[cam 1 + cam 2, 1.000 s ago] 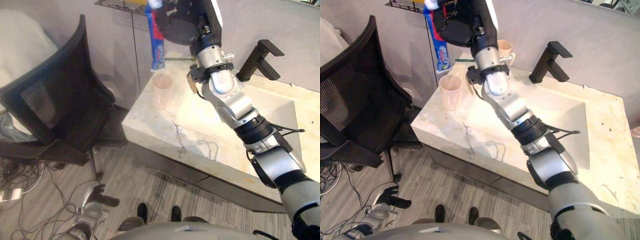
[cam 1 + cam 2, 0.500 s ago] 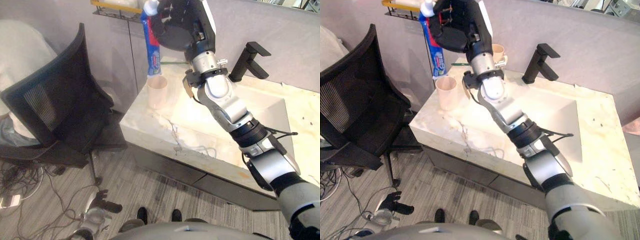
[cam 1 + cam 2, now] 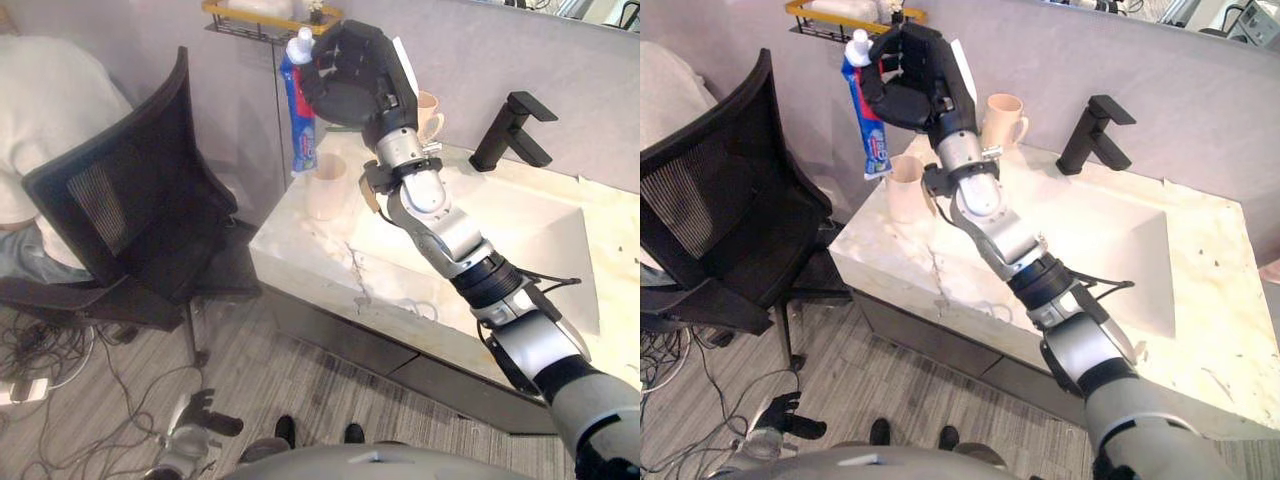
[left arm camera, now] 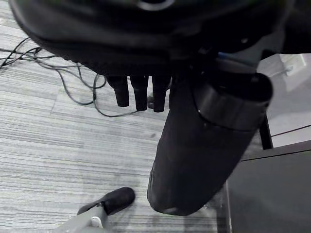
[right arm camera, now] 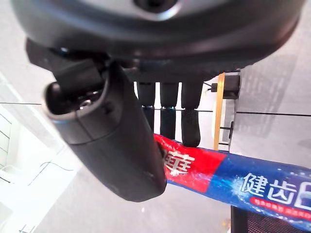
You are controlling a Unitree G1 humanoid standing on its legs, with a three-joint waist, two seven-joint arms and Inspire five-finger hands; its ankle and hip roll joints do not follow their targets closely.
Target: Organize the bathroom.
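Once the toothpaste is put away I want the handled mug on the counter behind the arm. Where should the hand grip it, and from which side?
Judging by its pose, grip the mug around its body rather than by its handle, which faces the faucet. It stands upright near the back wall, so come from the counter's front. The right hand is shut on the toothpaste tube.

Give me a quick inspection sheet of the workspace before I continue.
Surface: marble counter with built-in sink.
Job's things: toothpaste tube held cap up over pink cup; mug near wall; yellow shelf above.
Clutter: nothing seen on counter.
Hands: right hand shut on the tube; left hand low by the floor, relaxed.
Cables: wires on floor.
Surroundings: black chair, black faucet.
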